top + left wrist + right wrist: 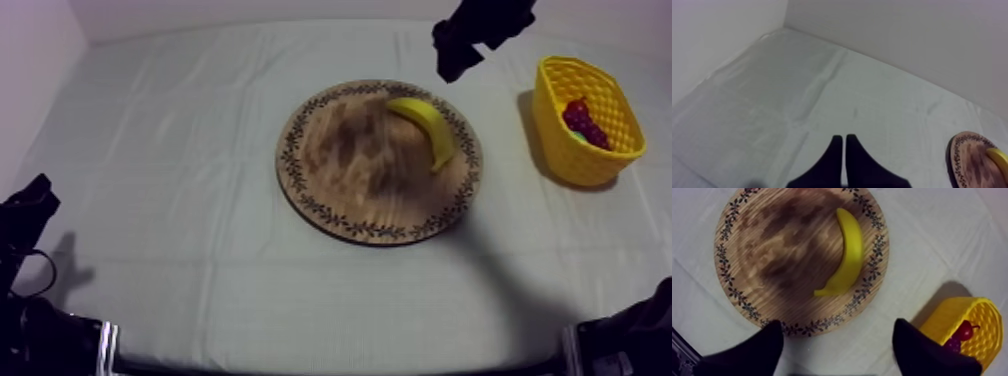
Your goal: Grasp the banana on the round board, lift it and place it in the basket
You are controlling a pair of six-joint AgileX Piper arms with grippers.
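we see the curved yellow toy banana (430,130) lying flat on the round wooden board with a patterned leaf rim (340,190). it is on the board's far right part, close to the rim on the side that faces the basket. its inner curve is turned toward the board's middle and nothing touches it. the board sits about the middle of the grey-white table cloth (170,220). the yellow plastic basket with latticed walls (590,168) stands upright on the cloth to the right of the board, apart from it, with a strip of bare cloth between them. inside the basket lies a small red fruit (964,330) with a thin stem, and just beside it a darker purple piece whose kind we cannot tell. our right arm comes in from the upper right, and our right gripper (837,330) hangs in the air near the board's far right rim, between board and basket. its two black fingers are spread wide with nothing between them, one over the board's rim and the other over the cloth beside the basket, and the banana lies on the board beyond them. our left gripper (844,137) sits low at the left side of the table, well apart from the board. its fingers are pressed together in a narrow wedge, holding nothing, over bare cloth.
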